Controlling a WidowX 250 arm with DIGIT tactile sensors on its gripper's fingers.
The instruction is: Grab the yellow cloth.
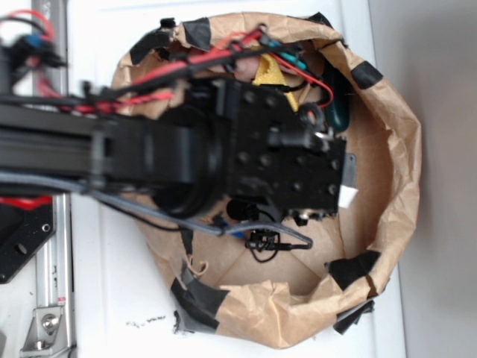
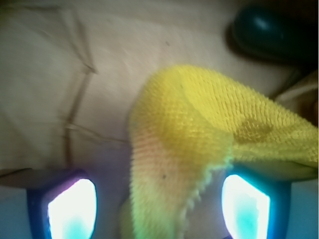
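Observation:
The yellow cloth (image 2: 199, 129) is a bright yellow terry rag lying folded on the brown paper floor of the bag. In the wrist view one fold runs down between my two fingertips (image 2: 72, 209), which stand wide apart with gaps to the cloth on both sides. My gripper (image 2: 158, 209) is open and not touching it. In the exterior view the black arm covers most of the bag; only a small piece of the cloth (image 1: 270, 74) shows above the wrist. The gripper itself is hidden there under the arm.
The crumpled brown paper bag (image 1: 395, 149) with black tape patches walls in the work area. A dark green rounded object (image 2: 269, 32) lies just beyond the cloth, also seen in the exterior view (image 1: 341, 112). Red and black cables (image 1: 223, 56) cross the bag's top.

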